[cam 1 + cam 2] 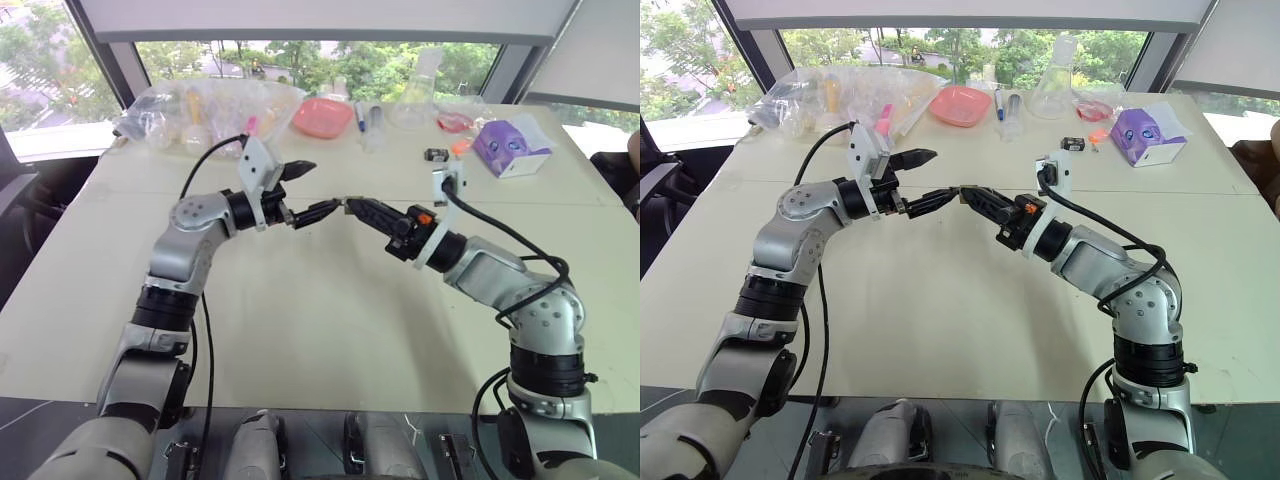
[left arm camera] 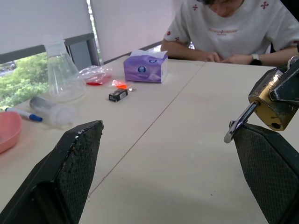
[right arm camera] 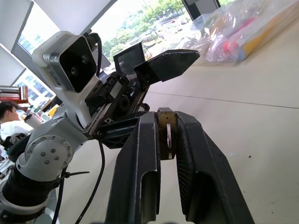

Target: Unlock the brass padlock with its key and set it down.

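Both arms reach inward over the pale bench (image 1: 300,330) so their tips nearly meet in mid-air: the left tool (image 1: 305,192) points level with its fingers spread wide apart, the right tool (image 3: 167,122) points back at it, clamped on the brass padlock (image 2: 271,103). The padlock is a small boxy yellow body, scuffed, with a thin silvery shackle (image 2: 237,126) hanging from it. It sits just beside the left tool's lower finger (image 2: 271,163), perhaps touching it; the key cannot be made out.
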`<state>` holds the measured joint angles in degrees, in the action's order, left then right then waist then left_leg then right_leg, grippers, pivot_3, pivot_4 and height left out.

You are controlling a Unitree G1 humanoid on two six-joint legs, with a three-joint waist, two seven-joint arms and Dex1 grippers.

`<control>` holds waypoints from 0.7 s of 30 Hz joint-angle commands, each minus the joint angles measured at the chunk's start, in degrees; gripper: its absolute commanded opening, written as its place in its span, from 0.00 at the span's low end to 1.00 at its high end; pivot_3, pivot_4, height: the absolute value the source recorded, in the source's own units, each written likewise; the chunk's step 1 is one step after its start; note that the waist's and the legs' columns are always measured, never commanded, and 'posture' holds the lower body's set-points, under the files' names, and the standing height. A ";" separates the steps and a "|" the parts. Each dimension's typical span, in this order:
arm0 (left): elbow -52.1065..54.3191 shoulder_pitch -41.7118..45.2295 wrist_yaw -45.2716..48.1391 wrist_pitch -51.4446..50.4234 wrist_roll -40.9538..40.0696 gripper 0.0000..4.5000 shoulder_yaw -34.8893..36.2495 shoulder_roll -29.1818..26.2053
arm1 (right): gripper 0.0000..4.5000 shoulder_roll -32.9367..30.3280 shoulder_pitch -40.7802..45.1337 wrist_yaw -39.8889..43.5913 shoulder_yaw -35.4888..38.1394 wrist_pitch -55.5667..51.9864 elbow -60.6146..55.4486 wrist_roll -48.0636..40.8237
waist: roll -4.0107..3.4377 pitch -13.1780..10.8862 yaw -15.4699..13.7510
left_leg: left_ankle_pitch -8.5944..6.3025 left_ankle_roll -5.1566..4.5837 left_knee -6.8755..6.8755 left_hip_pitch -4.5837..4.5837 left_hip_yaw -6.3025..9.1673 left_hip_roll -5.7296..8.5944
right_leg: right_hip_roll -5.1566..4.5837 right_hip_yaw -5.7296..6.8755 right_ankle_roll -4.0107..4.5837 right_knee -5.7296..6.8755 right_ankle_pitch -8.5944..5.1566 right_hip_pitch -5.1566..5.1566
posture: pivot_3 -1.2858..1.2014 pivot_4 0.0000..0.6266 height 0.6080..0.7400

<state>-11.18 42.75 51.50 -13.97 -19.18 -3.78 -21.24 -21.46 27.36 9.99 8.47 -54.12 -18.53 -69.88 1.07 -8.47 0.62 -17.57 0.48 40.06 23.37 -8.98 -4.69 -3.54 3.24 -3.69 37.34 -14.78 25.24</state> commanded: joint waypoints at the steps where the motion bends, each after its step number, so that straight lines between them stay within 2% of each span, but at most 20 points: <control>1: 0.47 1.50 -1.73 1.75 0.75 0.99 1.57 -0.05 | 0.00 0.40 0.29 1.10 -0.87 -0.63 -2.69 -1.58 | 0.00 0.00 0.00 | 0.00 0.00 0.00 0.00 0.00 0.00 | 0.00 0.00 0.00 0.00 0.00 0.00 | 0.52 0.24 1.00; 5: 6.85 -2.35 4.08 -5.46 -4.75 0.99 0.66 -1.55 | 0.00 0.62 0.64 0.62 -0.54 -0.24 -2.19 -1.11 | 0.00 0.00 0.18 | 0.00 0.00 -0.01 0.00 0.01 0.00 | 0.00 0.00 0.00 0.00 0.00 0.00 | 0.52 0.24 1.00; 8: 9.26 -3.60 5.25 -8.27 -6.01 0.99 0.51 -2.43 | 0.00 0.63 0.70 0.50 -0.40 -0.16 -2.07 -1.07 | -0.01 -0.01 0.13 | 0.00 0.00 -0.02 0.00 0.03 -0.02 | 0.01 0.00 0.00 0.01 0.00 0.02 | 0.52 0.24 1.00; 21: 2.98 -0.92 2.30 -2.35 -0.64 0.99 0.15 -1.52 | 0.00 0.47 0.53 1.06 -0.79 -0.75 -2.78 -2.30 | -0.01 -0.01 0.00 | 0.00 0.00 -0.02 0.01 0.01 0.00 | 0.00 0.00 0.00 0.00 0.00 0.01 | 0.52 0.24 1.00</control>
<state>-8.55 40.52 53.85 -18.14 -20.38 -3.75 -22.83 -21.10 27.35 10.47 7.19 -55.11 -18.74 -70.74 1.06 -8.47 0.63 -17.57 0.48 40.04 23.38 -8.98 -4.69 -3.54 3.24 -3.69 37.34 -14.78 25.25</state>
